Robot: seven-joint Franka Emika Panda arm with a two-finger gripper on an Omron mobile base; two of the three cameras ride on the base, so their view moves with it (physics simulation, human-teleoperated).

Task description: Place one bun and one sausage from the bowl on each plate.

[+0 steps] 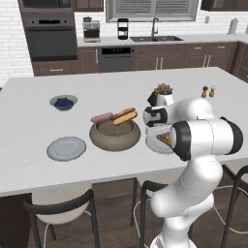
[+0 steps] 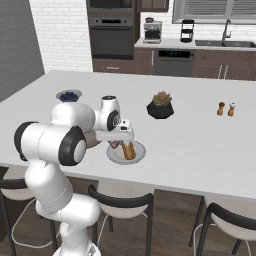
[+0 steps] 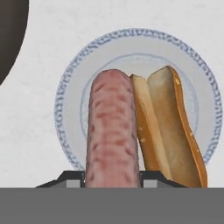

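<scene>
Hand [image 3: 113, 183] clenched on sausage [image 3: 113, 131] above near plate [image 3: 70, 96], bun [image 3: 168, 131] lying at sausage's 3 o'clock. Bowl [image 1: 115, 135] holds another bun [image 1: 125, 116] and sausage [image 1: 101, 117]; second plate [image 1: 66, 148] at bowl's 9 o'clock. No legible writing.

Two plates sit out: one [image 1: 66, 148] bare, the other [image 3: 74, 87] bearing a bun [image 3: 168, 127]. There are two buns and two sausages: one sausage [image 3: 113, 127] over the loaded plate, and one of each [image 1: 125, 116] [image 1: 101, 117] in the big bowl [image 1: 115, 135]. One small berry bowl [image 1: 63, 102], one potted plant [image 2: 160, 105] and two shakers [image 2: 226, 109] complete the count.
</scene>
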